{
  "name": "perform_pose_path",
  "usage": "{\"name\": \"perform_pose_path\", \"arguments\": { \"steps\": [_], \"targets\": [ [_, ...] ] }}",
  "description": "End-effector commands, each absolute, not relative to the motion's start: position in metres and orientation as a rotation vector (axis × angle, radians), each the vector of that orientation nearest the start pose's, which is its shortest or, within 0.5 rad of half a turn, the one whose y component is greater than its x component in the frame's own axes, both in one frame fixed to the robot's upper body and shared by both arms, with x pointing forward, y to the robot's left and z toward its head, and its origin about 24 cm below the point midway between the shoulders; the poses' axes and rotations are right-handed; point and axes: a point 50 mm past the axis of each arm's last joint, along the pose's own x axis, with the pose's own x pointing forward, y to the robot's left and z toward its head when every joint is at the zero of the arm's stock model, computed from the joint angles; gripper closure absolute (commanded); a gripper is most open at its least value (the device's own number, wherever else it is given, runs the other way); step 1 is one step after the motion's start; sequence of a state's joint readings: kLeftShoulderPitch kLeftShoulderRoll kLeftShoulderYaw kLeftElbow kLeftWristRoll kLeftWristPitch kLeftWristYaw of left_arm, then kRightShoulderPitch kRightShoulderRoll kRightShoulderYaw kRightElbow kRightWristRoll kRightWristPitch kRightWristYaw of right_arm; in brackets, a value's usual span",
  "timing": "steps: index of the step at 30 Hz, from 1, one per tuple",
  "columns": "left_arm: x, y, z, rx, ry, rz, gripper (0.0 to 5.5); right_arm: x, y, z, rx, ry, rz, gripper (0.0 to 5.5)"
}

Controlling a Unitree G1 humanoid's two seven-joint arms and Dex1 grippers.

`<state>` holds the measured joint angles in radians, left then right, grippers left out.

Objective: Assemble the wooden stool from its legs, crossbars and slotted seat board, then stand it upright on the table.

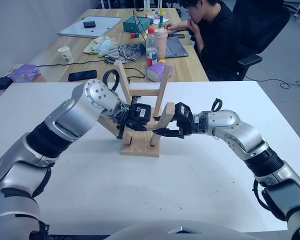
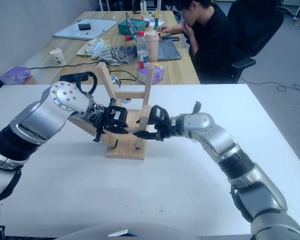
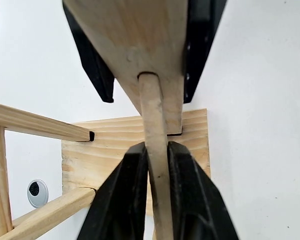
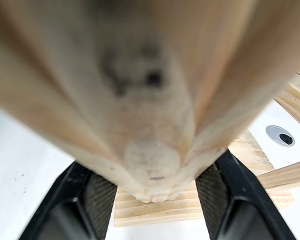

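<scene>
1. The thin round pale wooden crossbar [image 3: 155,170] lies roughly level, its long axis running from the left gripper [image 3: 157,146] across to the square-sided pale wooden leg [image 3: 140,35]. Its far end sits in a round hole in that leg's face.
2. The left gripper's black fingers are clamped on the crossbar's shaft, just short of the leg.
3. The right gripper [image 1: 166,131] clasps the leg from the opposite side, one ribbed black pad on each flank. It is therefore the arm nearer the joint.
4. The leg's foot meets a notch at the corner of the flat slotted seat board [image 1: 140,149] of grained wood, which lies face down directly beneath both grippers.
5. Two further legs rise behind, joined by a flat crossbar [image 1: 145,92].
6. Judged from this, the next push runs along the crossbar's axis.
7. The stool stands upside down on the smooth white table [image 1: 200,190].
</scene>
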<state>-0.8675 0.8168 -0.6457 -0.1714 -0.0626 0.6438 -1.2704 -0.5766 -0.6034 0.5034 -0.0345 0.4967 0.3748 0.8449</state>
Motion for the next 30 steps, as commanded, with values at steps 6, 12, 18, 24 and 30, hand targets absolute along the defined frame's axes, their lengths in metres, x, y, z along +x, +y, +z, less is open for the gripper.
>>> {"name": "perform_pose_path", "arguments": {
  "steps": [6,12,18,24,30],
  "targets": [
    [0.271,0.115,0.058,0.937,0.976,-1.545,5.07,0.263,-0.129,0.036,-0.365,0.752,1.159,3.46],
    [0.269,0.106,0.053,0.902,0.989,-1.577,5.07,0.268,-0.094,0.033,-0.361,0.735,1.216,3.46],
    [0.275,0.094,0.074,0.779,0.864,-1.569,5.07,0.275,-0.094,0.031,-0.289,0.748,1.178,3.46],
    [0.286,0.115,0.189,0.628,0.498,-1.426,5.07,0.282,-0.127,0.068,-0.251,0.652,1.12,2.31],
    [0.269,0.153,0.253,0.664,0.307,-1.27,5.07,0.274,-0.145,0.088,-0.254,0.62,1.095,1.31]
  ]
}}
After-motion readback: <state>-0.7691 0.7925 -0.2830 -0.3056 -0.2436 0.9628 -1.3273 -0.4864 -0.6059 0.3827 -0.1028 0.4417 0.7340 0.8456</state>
